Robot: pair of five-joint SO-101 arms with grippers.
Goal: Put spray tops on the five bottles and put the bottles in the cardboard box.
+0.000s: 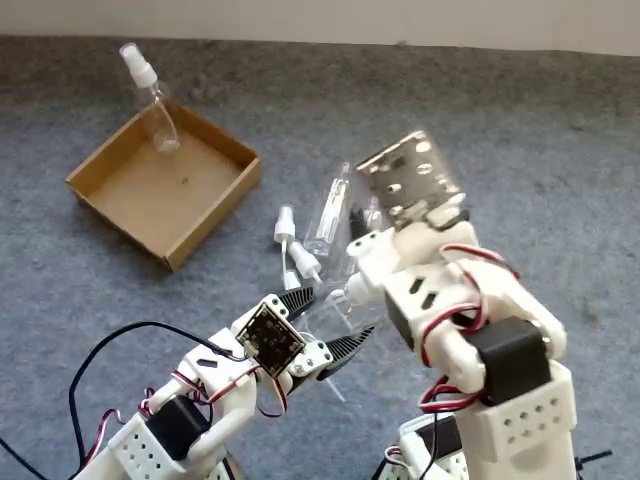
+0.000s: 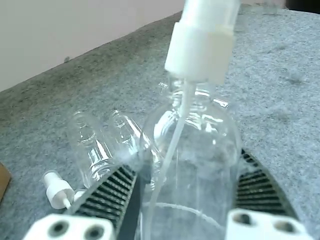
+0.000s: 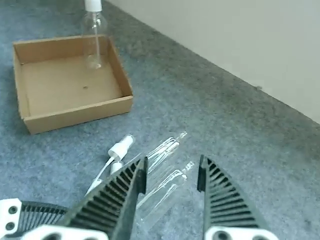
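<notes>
Fingers [image 2: 112,192] of the left gripper [image 2: 187,167] pinch a bottle [image 2: 195,135], its base cut off. The right gripper [image 3: 172,162], fingers [image 3: 122,195] spread, partly hides loose bottles [image 3: 167,187]. Grey carpeted table [image 1: 530,130]; pale wall [image 3: 240,40].

The left arm [image 1: 190,415] lies low and stretched forward, wrist level. The left gripper [image 1: 326,320] is clamped on a clear bottle [image 2: 200,150], one finger pressed against each side. The right arm [image 1: 470,330] stands taller beside it, folded at the elbow. The right gripper [image 3: 172,162] points downward, jaws parted and empty.
</notes>
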